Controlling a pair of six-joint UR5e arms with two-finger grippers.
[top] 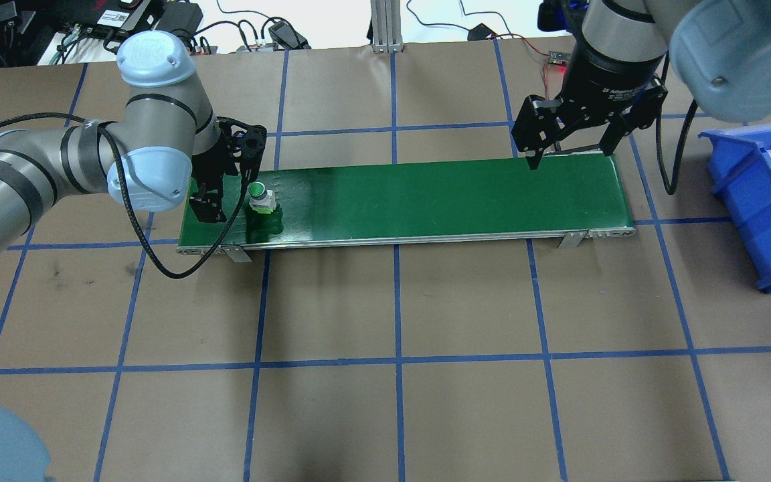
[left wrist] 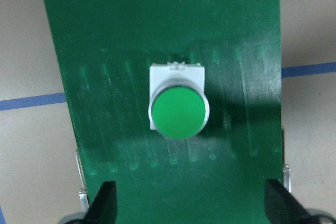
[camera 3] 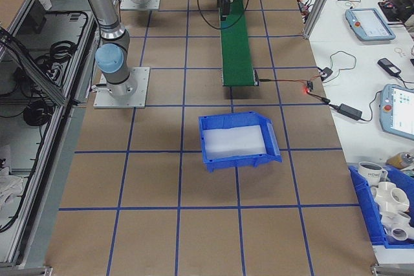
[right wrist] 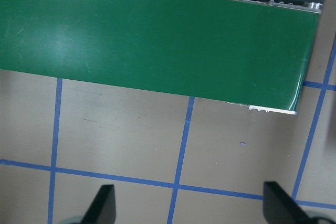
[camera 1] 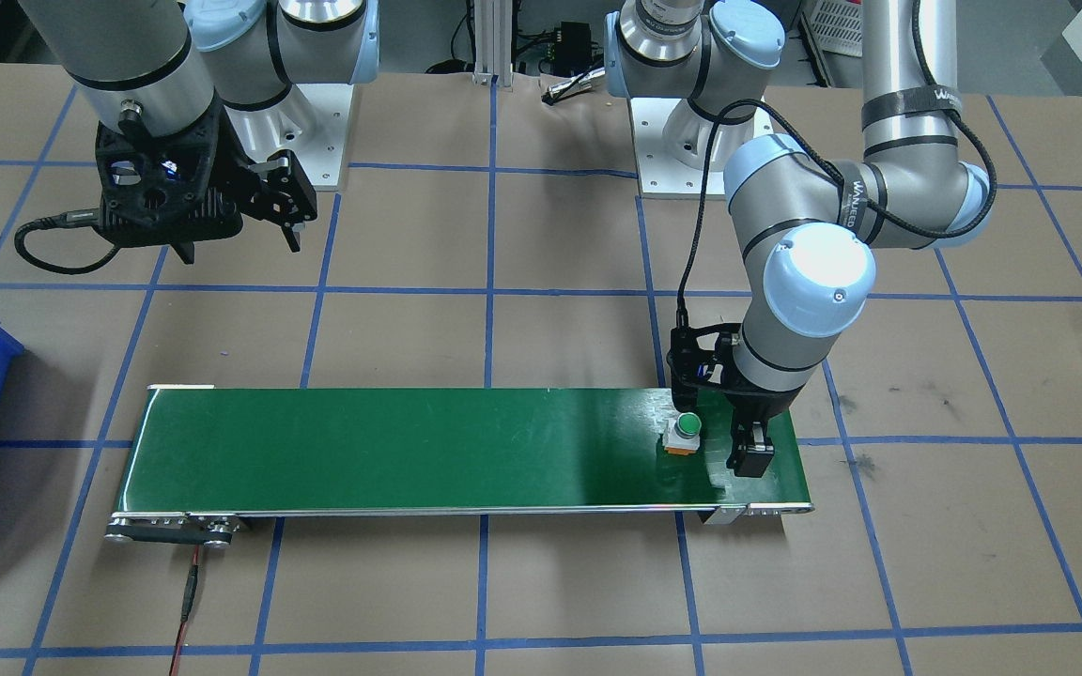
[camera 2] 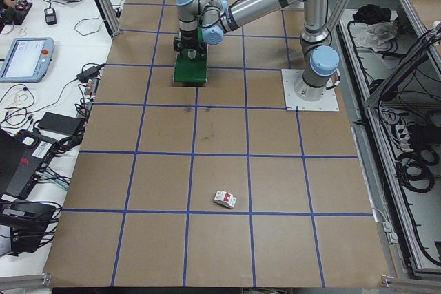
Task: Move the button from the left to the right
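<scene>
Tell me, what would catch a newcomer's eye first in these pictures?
Probably the long green belt lying across the brown, blue-gridded table, with a small green-capped button standing at its left end. The left tool is low over that end, open, right beside the button without holding it. The right tool hangs open above the belt's far end, near a blue bin.

Green belt (top: 439, 197) lies bare from the button (top: 260, 196) rightward; left hand (top: 225, 191) open beside it.

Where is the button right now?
In the overhead view, the button stands on the green conveyor belt's left end, beside the open left gripper.
</scene>
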